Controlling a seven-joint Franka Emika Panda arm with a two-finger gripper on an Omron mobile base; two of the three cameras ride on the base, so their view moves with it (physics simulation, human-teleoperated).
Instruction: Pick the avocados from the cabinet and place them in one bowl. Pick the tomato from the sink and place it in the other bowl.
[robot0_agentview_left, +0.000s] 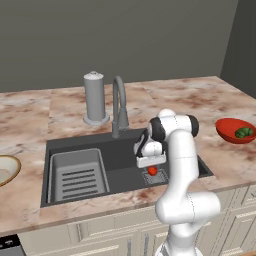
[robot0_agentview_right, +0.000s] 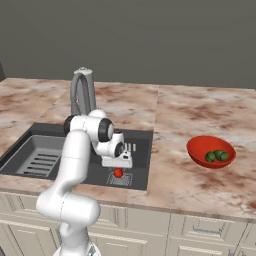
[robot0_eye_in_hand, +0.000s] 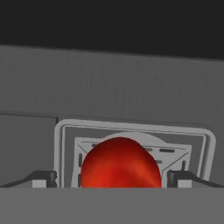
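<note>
My gripper hangs down inside the sink, directly over the tomato; my fingers stand spread wide, one to each side of the fruit with a gap at either flank, so I am grasping nothing; the tomato sits on the square drain at the sink's right end, near its front wall; in the hand view the back wall of the sink rises just beyond the drain, so there is little room past it, while the dark floor is bare to the left of the drain.

Within the sink, the ribbed rack takes up the left half, well apart from the tomato; the faucet curves up from the sink's back edge, behind and above my wrist; a grey cylindrical canister stands on the counter just behind the sink, beside the faucet.

To the right of the sink, across a stretch of bare marbled counter, the red bowl holds the two avocados, lying touching each other; the bowl is well apart from the sink's right rim; to the left of the sink, the cream bowl with the tan rim sits at the edge of the left base view, cut off by the frame, and the part of it I can see holds nothing.
</note>
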